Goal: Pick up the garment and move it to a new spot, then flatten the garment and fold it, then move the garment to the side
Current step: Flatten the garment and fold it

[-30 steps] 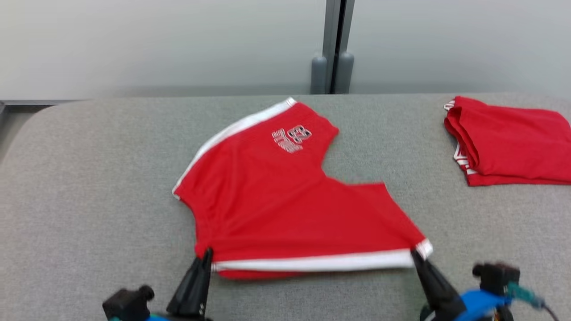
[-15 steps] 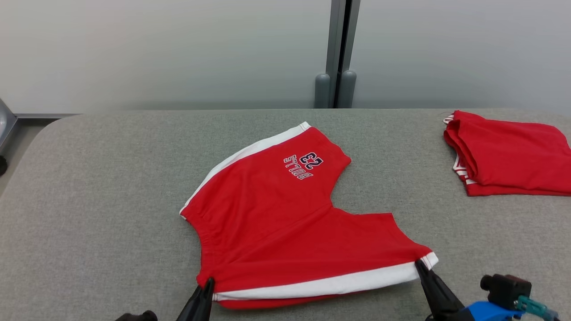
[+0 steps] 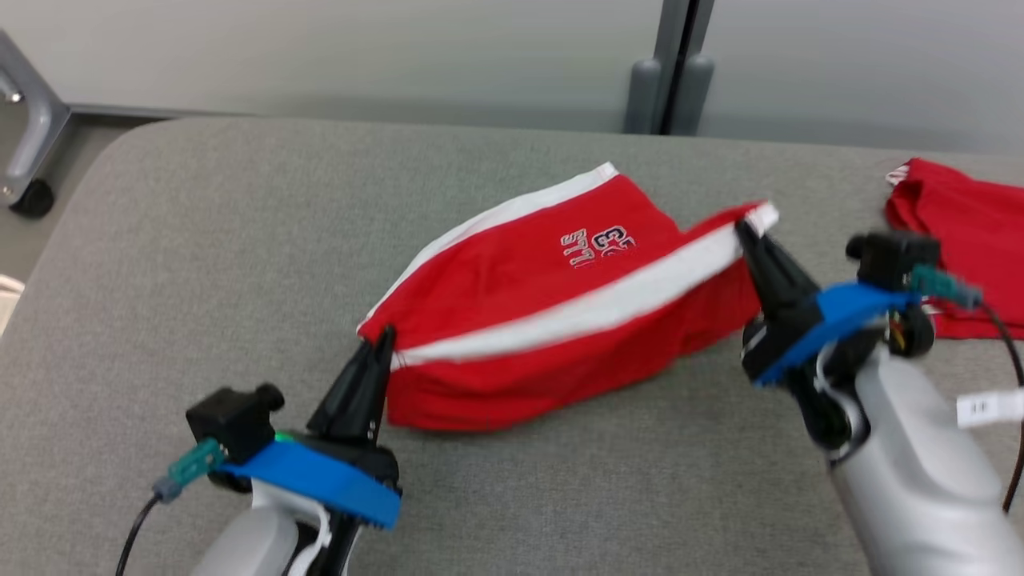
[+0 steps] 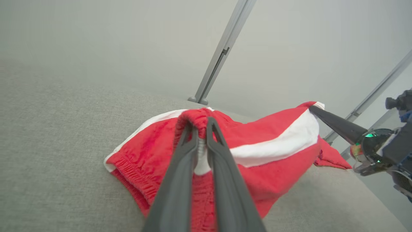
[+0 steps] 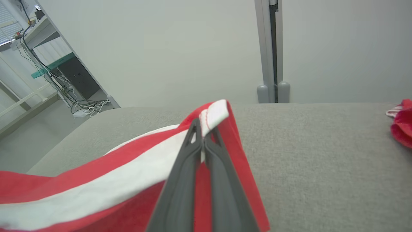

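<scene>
Nearest the robot, the left gripper (image 3: 384, 340) is clenching the waistband end of the white-striped edge of the red shorts (image 3: 552, 352). It is held well above the grey padded table (image 3: 200, 240), where I judge it is serving as the hinge of the fold. Farther out, the right gripper (image 3: 746, 236) is pinching the hem corner of that same edge, fingers pressed tight on the cloth. It is holding the corner raised and across, so the near leg is arching over the far one. Gripping both ends is keeping the white stripe (image 3: 576, 308) taut, probably so the layer lands without bunching. The shorts are lying mid-table, half doubled, the lifted layer partly covering the lettering (image 3: 598, 244). Beyond, to the right, a folded red garment (image 3: 968, 232) is resting well apart, and a grey post (image 3: 672, 80) is standing against the wall. Half a second ago the shorts were lying spread flat, legs open, with the striped edge nearest the robot. Now that edge is travelling toward the far leg, and the head camera is also aiming differently.
</scene>
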Controlling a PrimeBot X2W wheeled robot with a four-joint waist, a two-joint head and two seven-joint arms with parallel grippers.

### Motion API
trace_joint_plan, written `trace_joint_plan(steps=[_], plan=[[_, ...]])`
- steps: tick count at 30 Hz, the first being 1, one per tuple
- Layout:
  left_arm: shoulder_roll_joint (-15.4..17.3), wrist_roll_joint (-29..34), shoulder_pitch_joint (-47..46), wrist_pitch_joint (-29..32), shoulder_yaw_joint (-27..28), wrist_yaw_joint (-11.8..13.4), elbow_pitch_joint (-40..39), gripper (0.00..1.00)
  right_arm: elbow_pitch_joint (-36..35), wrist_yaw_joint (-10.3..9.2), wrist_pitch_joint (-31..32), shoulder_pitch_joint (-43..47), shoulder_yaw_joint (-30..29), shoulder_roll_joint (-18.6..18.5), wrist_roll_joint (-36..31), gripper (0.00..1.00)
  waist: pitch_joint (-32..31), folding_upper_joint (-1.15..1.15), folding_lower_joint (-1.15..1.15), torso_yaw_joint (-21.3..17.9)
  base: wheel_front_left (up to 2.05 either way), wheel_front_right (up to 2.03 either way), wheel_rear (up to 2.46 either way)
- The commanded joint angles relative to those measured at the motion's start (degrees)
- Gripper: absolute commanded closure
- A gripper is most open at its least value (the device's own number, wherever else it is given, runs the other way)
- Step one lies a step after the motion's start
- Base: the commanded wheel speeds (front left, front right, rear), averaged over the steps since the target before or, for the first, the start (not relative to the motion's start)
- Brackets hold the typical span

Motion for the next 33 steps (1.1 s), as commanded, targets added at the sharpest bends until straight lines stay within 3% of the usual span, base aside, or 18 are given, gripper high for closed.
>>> trace_joint_plan(steps=[1,12,21,22,23,24,33], plan=[[-1.0,-0.4,-3.4,-0.2,0.5,0.0,1.3,1.0,3.8,0.01,0.0,-5.6,0.3,-0.2,-0.3,1.0,3.0,-0.01,-0.01,2.1,0.0,0.0,0.0],[-6.3,0.5,-16.1,-0.2,2.5,0.0,10.2,1.0,25.8,0.01,-1.8,-29.3,4.7,0.2,-2.1,1.0,11.7,-0.01,-0.01,6.1,0.0,0.0,0.0],[-8.9,1.8,-19.5,-0.2,3.2,0.0,14.3,1.0,37.0,0.01,-4.6,-36.6,6.8,0.8,-3.3,1.0,14.4,-0.01,-0.01,7.2,0.0,0.0,0.0],[-9.1,2.0,-19.5,-0.2,3.2,0.0,14.8,1.0,37.8,0.01,-5.1,-36.9,7.0,0.9,-3.1,0.74,14.5,-0.01,-0.01,7.2,0.0,0.0,0.0],[-9.3,2.3,-19.4,-0.2,2.8,0.0,15.2,0.56,38.4,0.01,-5.5,-37.1,7.3,1.0,-2.9,0.0,14.5,-0.01,-0.01,7.2,0.0,0.0,0.0],[-8.8,4.1,-19.8,-0.2,2.8,0.0,15.5,0.0,39.1,0.01,-5.9,-37.1,7.6,1.1,-2.7,0.0,14.4,-0.01,-0.01,7.2,0.0,0.0,0.0],[-9.2,13.0,-14.2,-0.2,9.5,0.0,14.2,0.0,40.2,0.01,-8.0,-32.7,12.2,-0.6,-0.4,0.0,10.6,-0.01,-0.01,6.3,0.0,0.0,0.0]])
